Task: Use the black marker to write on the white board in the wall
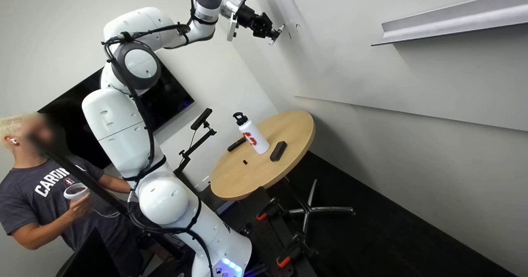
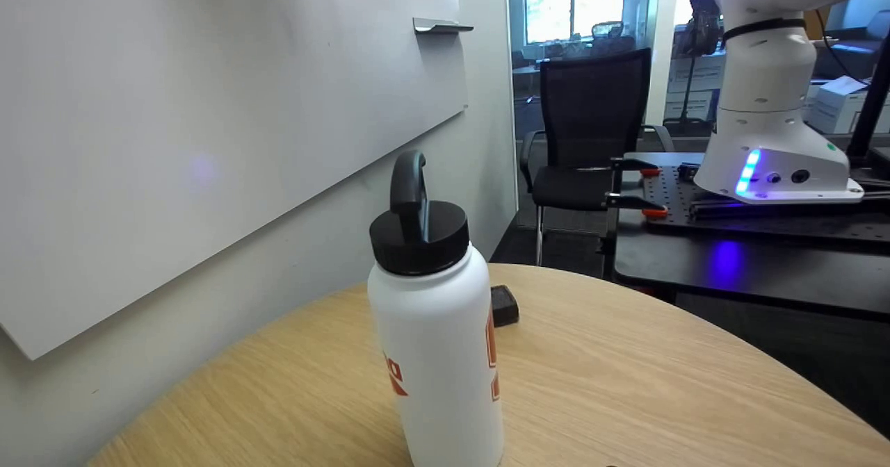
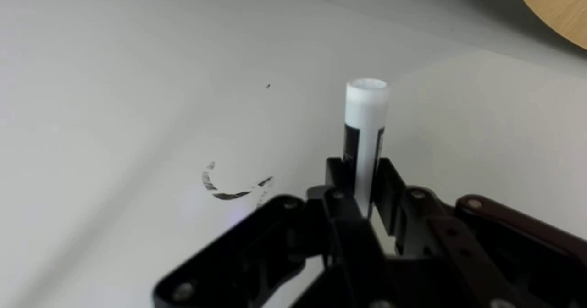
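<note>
A big white board (image 1: pixel 350 71) spreads wide, black strokes (image 3: pixel 229 196) on it, and here my claw (image 3: pixel 361 175) pinches the black marker (image 3: pixel 367 136) close by; contact, I can't tell. Should handle light, stiff, slick: mid-length's my hold. Label's (image 3: pixel 351 142) unreadable; a shirt (image 1: pixel 45 198) shows "CARDIN…".

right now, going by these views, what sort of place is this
Probably an office meeting room, though that is a judgement. It has a large flat wall-mounted white board, a wide flat black screen and a black metal-legged office chair.
</note>
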Available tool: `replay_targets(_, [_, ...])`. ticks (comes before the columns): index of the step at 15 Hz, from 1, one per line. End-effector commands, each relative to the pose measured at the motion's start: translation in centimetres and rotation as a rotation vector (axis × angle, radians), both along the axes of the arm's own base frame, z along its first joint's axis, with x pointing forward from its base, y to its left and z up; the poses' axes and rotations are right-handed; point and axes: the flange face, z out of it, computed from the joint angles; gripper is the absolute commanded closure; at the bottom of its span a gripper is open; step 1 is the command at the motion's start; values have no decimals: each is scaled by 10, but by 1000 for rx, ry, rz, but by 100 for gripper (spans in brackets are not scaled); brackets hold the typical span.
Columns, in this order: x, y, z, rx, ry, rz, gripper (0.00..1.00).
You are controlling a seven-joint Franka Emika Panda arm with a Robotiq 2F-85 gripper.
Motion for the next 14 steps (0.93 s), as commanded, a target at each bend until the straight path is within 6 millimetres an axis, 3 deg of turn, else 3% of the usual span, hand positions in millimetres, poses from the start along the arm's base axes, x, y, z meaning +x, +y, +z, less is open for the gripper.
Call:
replay_targets(1, [7, -10, 15, 30, -29, -24, 95])
replay_targets(7, [9, -23, 20, 44, -41, -75, 95])
replay_targets(14, [13, -30, 9, 62, 2, -81, 95])
